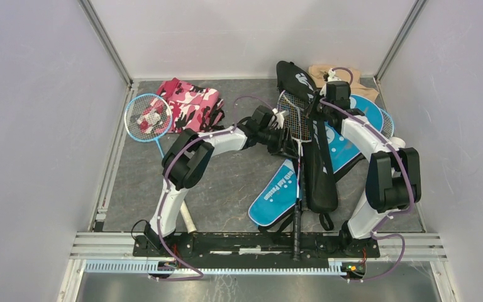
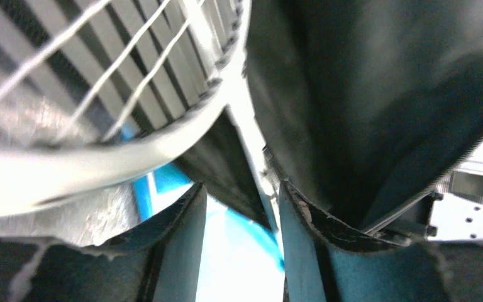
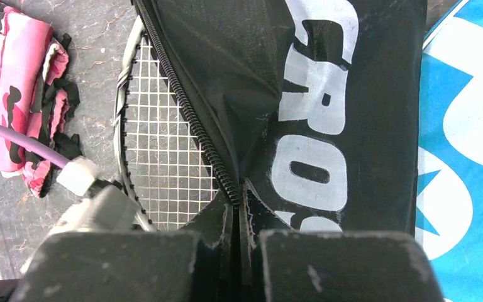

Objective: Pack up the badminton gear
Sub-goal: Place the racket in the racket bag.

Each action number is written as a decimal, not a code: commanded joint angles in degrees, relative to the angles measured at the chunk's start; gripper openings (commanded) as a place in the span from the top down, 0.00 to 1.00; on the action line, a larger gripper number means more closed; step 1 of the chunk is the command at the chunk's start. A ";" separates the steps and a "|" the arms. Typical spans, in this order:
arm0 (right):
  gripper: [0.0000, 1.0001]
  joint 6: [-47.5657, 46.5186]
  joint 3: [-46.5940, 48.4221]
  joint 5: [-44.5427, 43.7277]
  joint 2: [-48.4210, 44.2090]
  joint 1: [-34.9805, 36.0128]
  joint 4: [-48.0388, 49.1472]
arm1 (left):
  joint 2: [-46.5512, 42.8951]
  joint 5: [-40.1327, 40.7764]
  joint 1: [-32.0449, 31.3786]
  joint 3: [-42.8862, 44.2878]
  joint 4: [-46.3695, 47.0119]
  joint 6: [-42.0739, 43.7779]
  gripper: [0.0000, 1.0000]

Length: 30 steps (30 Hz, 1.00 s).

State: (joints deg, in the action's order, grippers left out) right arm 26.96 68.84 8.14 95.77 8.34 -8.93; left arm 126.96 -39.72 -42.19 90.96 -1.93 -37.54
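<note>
- As seen from above, laid along the middle of the grey table (image 1: pixel 226 182): a long black racket-shaped fabric cover (image 1: pixel 319 176) lettered "CROSSWAY", on top of a blue racket-shaped cover (image 1: pixel 275 196).
- Partly under the black cover's zip edge, the strung head of a thin silver-grey racket (image 1: pixel 294 123), black handle pointing toward the arms' bases.
- Well apart at the left, a blue-framed racket (image 1: pixel 148 117) lying partly on a crumpled pink camouflage cloth (image 1: pixel 192 104).
- From the left wrist: left gripper (image 2: pixel 242 245) with fingers apart, clamping nothing, close under the silver-grey frame and the black cover's edge; blue cover visible through the gap.
- From the right wrist: right gripper (image 3: pixel 239 220) pinched tight on the black cover's zip edge, just beside the racket strings.
</note>
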 commanded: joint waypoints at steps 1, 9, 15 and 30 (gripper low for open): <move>1.00 0.69 3.56 0.49 0.03 0.18 2.42 | -5.69 -2.15 -0.34 -6.90 6.18 -0.64 0.44; 1.00 0.20 3.58 -0.01 0.03 -0.18 2.25 | -12.10 -4.00 -3.12 -19.69 15.50 -0.51 0.31; 1.00 -0.18 3.33 -0.15 -0.05 -0.32 2.09 | -14.36 -4.96 -5.54 -25.16 21.78 -0.34 0.29; 1.00 -0.35 2.28 0.35 -0.76 -0.31 2.42 | -11.84 -2.44 -9.39 -26.75 24.18 0.59 0.42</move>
State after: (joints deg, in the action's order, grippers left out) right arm 26.72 69.32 8.12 95.81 8.27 -9.56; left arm 115.33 -42.94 -50.52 64.62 18.37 -37.50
